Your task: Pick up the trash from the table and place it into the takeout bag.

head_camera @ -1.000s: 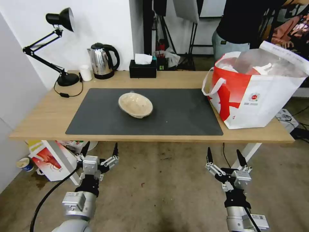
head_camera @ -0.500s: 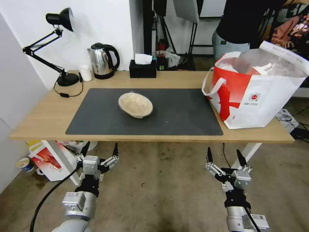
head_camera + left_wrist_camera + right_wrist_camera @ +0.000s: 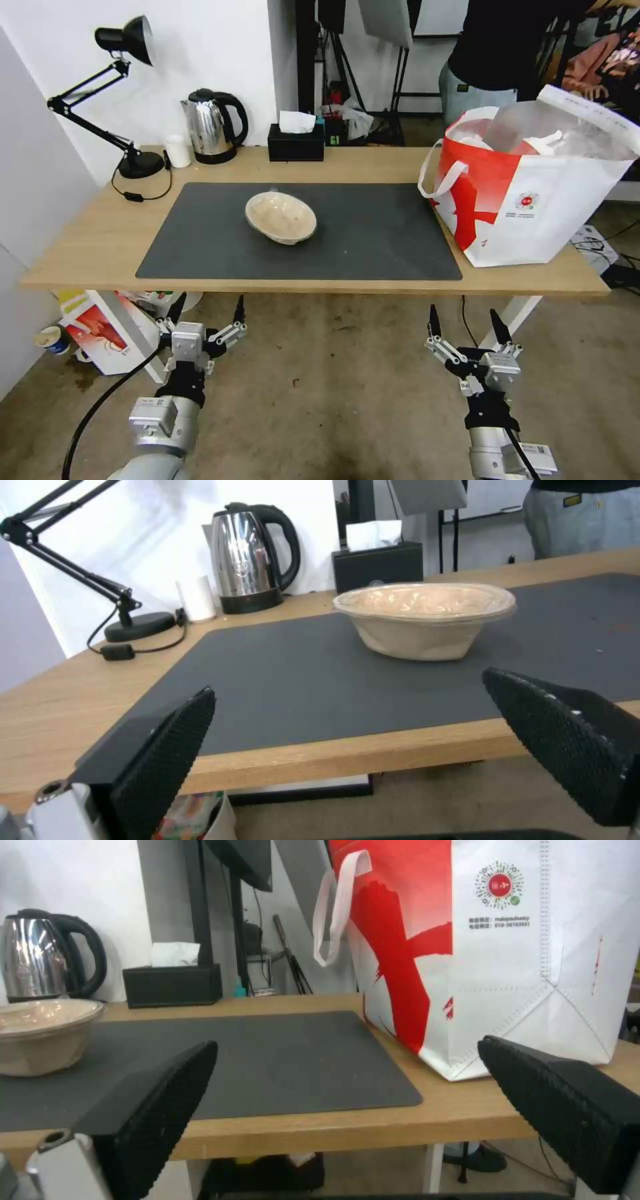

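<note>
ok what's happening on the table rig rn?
Nothing is being handled right now. Both arms hang below the table's front edge, left tool and right tool open and empty. One beige paper bowl sits on the dark grey mat, near its middle. The takeout bag stands open at the table's right end, with white items already inside.

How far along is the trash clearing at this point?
Only the beige paper bowl sits on the table's grey mat; other trash isn't on the tabletop, and white items poke from the takeout bag, unidentifiable. Nothing is in hand: left claw and right claw hang open below the table edge. Bowl is left.
</note>
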Available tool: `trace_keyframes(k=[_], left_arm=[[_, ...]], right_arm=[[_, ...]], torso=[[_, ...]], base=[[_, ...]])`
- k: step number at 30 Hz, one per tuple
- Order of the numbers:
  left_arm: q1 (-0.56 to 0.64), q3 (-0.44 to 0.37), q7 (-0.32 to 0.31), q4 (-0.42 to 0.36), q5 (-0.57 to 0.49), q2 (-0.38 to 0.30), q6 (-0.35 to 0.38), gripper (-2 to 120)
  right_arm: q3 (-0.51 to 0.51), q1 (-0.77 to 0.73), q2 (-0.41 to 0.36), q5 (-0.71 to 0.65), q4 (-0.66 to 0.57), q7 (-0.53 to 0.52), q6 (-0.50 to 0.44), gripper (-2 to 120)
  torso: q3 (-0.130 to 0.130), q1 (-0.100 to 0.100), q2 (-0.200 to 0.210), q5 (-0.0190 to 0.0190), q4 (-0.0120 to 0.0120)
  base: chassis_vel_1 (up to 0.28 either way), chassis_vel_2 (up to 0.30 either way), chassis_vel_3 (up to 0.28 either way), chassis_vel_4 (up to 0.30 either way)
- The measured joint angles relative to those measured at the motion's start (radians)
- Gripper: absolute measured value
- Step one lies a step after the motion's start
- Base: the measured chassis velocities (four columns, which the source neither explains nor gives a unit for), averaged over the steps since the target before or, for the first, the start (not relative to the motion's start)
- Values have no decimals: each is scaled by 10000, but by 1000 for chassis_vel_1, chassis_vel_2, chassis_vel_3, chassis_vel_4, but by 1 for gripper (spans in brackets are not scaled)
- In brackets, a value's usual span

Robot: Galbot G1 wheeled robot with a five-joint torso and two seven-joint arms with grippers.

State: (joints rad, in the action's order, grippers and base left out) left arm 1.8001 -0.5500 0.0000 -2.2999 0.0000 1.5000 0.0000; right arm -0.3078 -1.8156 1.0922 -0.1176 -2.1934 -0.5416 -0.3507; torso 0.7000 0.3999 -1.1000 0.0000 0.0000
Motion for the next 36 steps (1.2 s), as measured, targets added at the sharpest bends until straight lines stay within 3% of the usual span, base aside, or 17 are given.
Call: trace_keyframes(k=[36], left_arm=[[-4,0,-2,-3,-18,0,0,100]], right_arm=[[0,0,0,0,0,0,0,100]], torso=[[0,0,0,0,0]], base=[[0,0,0,0]])
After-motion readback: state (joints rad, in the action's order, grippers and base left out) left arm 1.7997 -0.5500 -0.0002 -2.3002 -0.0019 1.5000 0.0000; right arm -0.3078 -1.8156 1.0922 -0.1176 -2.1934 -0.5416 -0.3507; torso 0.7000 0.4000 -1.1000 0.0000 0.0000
